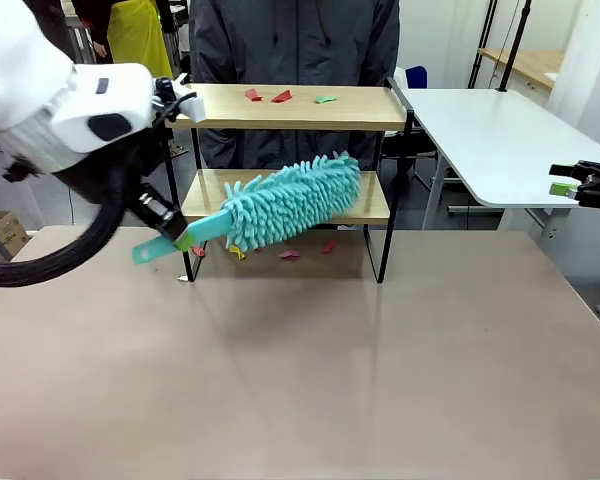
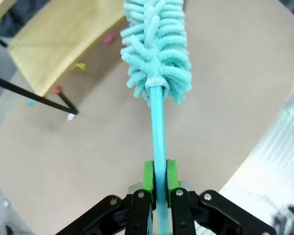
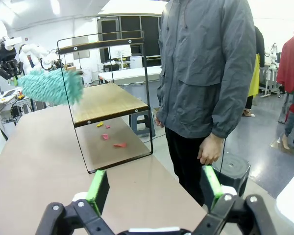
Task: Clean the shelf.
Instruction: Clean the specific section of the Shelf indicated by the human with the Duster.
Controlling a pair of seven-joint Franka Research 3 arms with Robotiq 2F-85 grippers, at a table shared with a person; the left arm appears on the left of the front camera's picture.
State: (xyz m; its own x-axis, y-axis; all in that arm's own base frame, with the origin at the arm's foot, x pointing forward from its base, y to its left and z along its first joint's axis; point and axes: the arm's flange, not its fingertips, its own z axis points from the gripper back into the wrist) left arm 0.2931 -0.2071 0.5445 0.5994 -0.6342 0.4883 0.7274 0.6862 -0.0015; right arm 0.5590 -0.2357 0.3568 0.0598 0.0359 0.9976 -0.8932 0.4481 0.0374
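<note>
The shelf point(image 1: 375, 107) stands at the table's far side, with two wooden boards in a black frame. Two red scraps point(image 1: 252, 95) and a green scrap point(image 1: 325, 99) lie on its top board. My left gripper point(image 1: 177, 236) is shut on the handle of a teal fluffy duster point(image 1: 295, 200), whose head lies across the front of the lower board point(image 1: 208, 190). In the left wrist view, the green pads point(image 2: 148, 177) pinch the duster handle point(image 2: 158, 127) and the duster head point(image 2: 157, 49) points toward the shelf point(image 2: 59, 44). My right gripper point(image 1: 578, 184) hangs open at the far right, away from the shelf point(image 3: 108, 100).
Small coloured scraps point(image 1: 290, 255) lie on the table under the shelf. A person point(image 1: 295, 40) in a grey jacket stands right behind it. A white side table point(image 1: 490, 130) is at the right. The brown table point(image 1: 300, 370) in front of the shelf is bare.
</note>
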